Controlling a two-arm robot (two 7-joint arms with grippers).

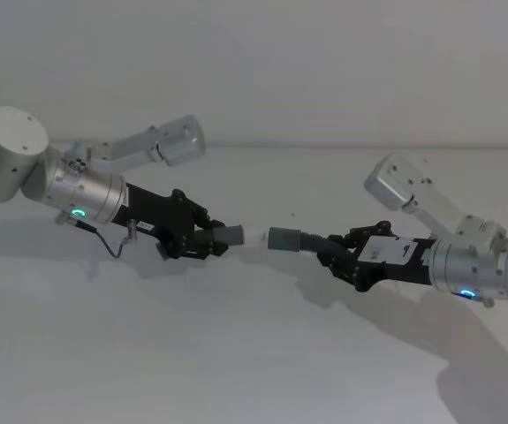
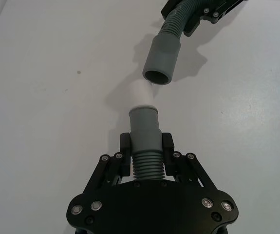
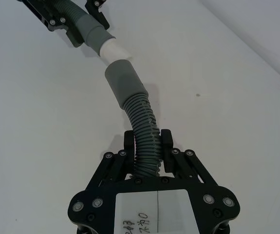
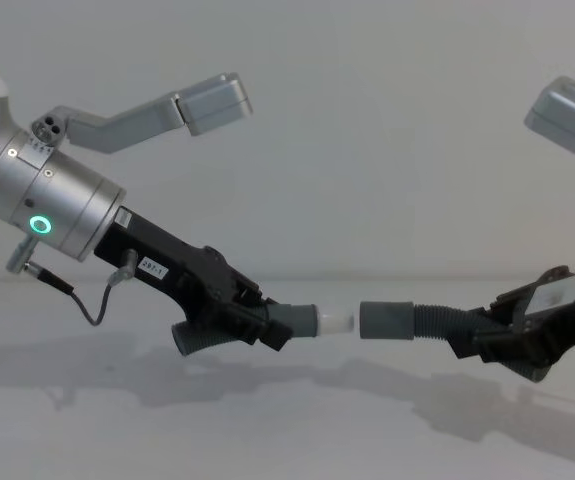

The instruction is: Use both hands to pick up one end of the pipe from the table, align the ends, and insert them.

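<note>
Above the tabletop (image 1: 254,371), left gripper (image 1: 209,240) fingers (image 2: 126,146) clamp the white-tipped pipe piece (image 1: 232,235); at 3 o'clock, right gripper (image 1: 335,253) fingers (image 3: 166,141) clamp the other piece (image 1: 289,239), cuffs (image 4: 387,320) just apart.

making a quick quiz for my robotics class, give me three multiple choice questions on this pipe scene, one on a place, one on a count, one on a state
1. What holds the whitish-tipped hose piece?
A. the left end effector
B. the right end effector
C. a person's hand

2. How many hose pieces are gripped?
A. one
B. two
C. three

3. How do the two cuffs stand?
A. fully inserted
B. side by side, pointing the same way
C. facing each other with a gap between

Key:
1 A, the left wrist view shows it clamped in that end effector.
2 B, the right end effector is shut on the other hose piece.
3 C, the chest view shows a gap between the whitish tip and the open grey cuff.
</note>
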